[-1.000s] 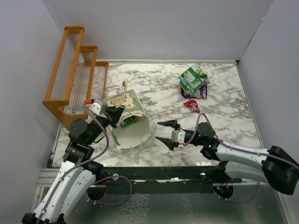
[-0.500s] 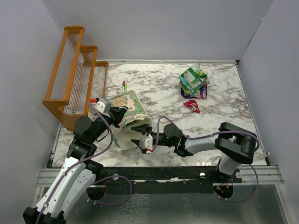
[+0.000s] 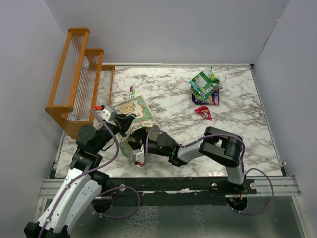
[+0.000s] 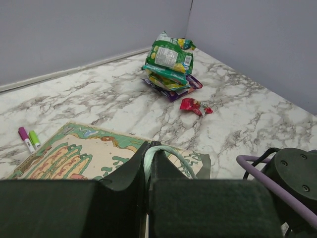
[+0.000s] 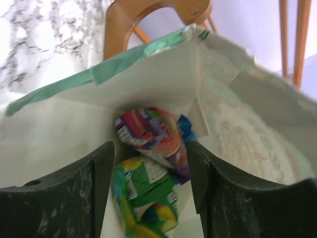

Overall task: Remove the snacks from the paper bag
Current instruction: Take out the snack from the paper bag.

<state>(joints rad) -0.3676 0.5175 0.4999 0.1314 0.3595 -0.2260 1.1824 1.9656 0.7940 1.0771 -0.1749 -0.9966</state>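
Right wrist view: the right pincer (image 5: 148,151) sits inside the mouth of the paper bag (image 5: 148,82), jaws spread wide and holding nothing. It straddles a purple-pink packet (image 5: 151,131), with a green packet (image 5: 143,198) beneath.

We judge the step to be the reach for the next snack. To do it well:
- advance until both fingers flank the purple-pink packet alone
- close gently on the foil, clear of the cream wall
- draw straight out

The left pincer (image 4: 147,151) is clamped on the bag's mint cord handle, propping the mouth open.

Top view: the right arm stretches low across the surface (image 3: 168,94) toward the left. A pile of packets (image 3: 205,85) lies out at far right, well apart.
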